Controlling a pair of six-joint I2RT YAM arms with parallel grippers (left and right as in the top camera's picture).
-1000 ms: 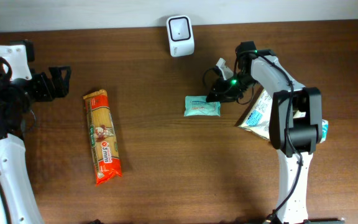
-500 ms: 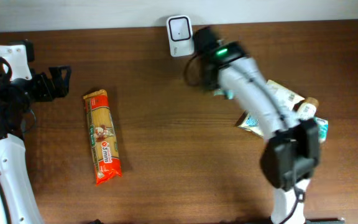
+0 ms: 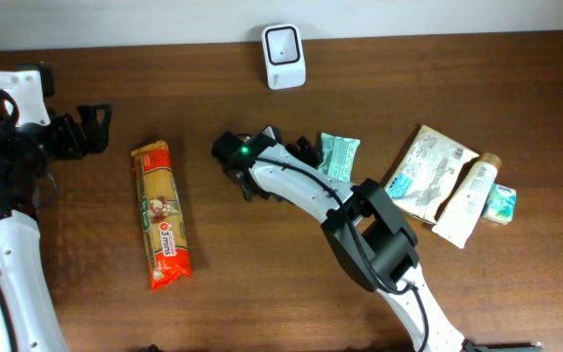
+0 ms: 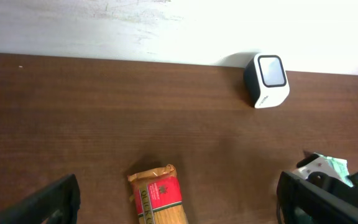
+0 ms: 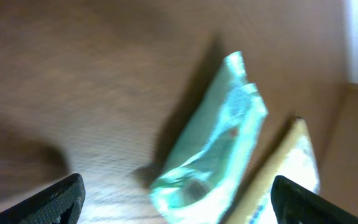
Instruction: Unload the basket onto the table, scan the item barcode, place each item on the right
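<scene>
A small teal packet (image 3: 339, 156) lies on the wooden table below and right of the white scanner (image 3: 283, 44). My right gripper (image 3: 308, 153) sits just left of the packet, open. In the blurred right wrist view the teal packet (image 5: 219, 146) lies between the wide-apart fingertips (image 5: 61, 198), touching neither. My left gripper (image 3: 94, 129) hangs open at the far left, holding nothing. The left wrist view has the scanner (image 4: 267, 79) by the wall and the left gripper (image 4: 179, 202) open over the top end of an orange pasta packet (image 4: 159, 198).
The long orange pasta packet (image 3: 161, 215) lies left of centre. At the right are a beige-and-white pouch (image 3: 428, 172), a white tube (image 3: 465, 200) and a small teal box (image 3: 502, 202). The right arm's elbow (image 3: 374, 235) reaches across the middle of the table.
The right gripper left the teal packet on the table, rose near the scanner and swung back down, open; the packet now lies loose on the table. The left arm has not moved.
</scene>
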